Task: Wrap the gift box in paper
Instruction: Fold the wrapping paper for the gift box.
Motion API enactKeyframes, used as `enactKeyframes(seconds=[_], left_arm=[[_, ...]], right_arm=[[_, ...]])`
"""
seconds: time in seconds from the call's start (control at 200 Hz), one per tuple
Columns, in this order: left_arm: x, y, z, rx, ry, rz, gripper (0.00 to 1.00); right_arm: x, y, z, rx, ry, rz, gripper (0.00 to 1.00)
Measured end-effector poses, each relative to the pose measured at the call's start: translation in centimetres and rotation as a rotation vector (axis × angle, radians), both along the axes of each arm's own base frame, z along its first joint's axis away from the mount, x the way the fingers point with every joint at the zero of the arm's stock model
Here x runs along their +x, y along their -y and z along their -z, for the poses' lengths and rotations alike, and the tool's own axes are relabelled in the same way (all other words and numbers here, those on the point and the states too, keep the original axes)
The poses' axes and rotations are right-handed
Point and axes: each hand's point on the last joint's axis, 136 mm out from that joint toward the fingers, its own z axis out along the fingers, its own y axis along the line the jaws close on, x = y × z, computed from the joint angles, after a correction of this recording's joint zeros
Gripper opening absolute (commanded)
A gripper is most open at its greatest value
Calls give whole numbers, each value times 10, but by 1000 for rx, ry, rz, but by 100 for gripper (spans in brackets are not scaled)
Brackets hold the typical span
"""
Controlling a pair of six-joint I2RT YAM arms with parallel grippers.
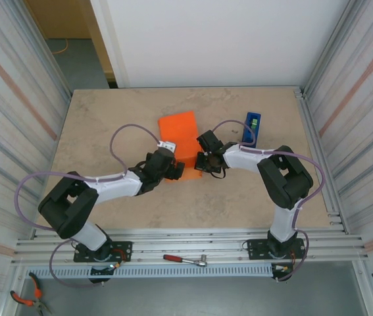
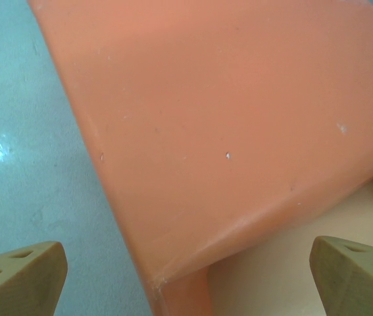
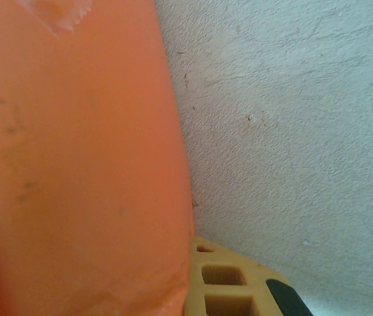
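The orange paper point(image 1: 179, 131) lies mid-table, folded over the gift box. In the left wrist view the paper point(image 2: 219, 118) bends over a corner, and a pale side of the gift box point(image 2: 291, 263) shows beneath its edge. My left gripper point(image 1: 173, 170) is at the paper's near left edge. Its fingers point(image 2: 22, 276) stand wide apart, so the left gripper point(image 2: 186, 283) is open and straddles that corner. My right gripper point(image 1: 202, 161) is at the paper's near right edge. One tan finger point(image 3: 232, 283) lies against the paper point(image 3: 74, 164), which hides the other finger; the right gripper point(image 3: 194, 276) is shut on the paper.
A blue tape dispenser point(image 1: 252, 127) stands just right of the paper, behind my right arm. A strip of clear tape point(image 3: 58, 13) sticks on the paper. A red-handled tool point(image 1: 185, 260) lies on the front rail, and pliers point(image 1: 25, 299) lie below it. Corrugated walls close in both sides.
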Motion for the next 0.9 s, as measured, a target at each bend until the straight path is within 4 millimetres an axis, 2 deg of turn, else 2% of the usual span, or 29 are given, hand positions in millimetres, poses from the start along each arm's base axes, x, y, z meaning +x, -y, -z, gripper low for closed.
enactKeyframes(seconds=[0.165, 0.331, 0.376, 0.516, 0.586, 0.782, 0.902], left_arm=[[3, 2, -2, 81, 10, 56, 95], [10, 4, 5, 163, 8, 87, 95], [12, 4, 8, 182, 8, 88, 95], [13, -2, 22, 242, -1, 70, 95], [13, -5, 27, 267, -4, 63, 95], [13, -8, 33, 296, -6, 49, 95], [14, -7, 33, 295, 0, 47, 94]], right_arm=[[0, 0, 0, 0, 0, 0, 2], [0, 0, 0, 2, -1, -1, 5], [0, 0, 0, 2, -2, -2, 9], [-2, 1, -1, 5, -6, 1, 30], [-6, 4, -5, 6, -4, -3, 35], [-15, 11, -20, 30, 13, -2, 36], [-18, 11, -20, 37, 8, -4, 34]])
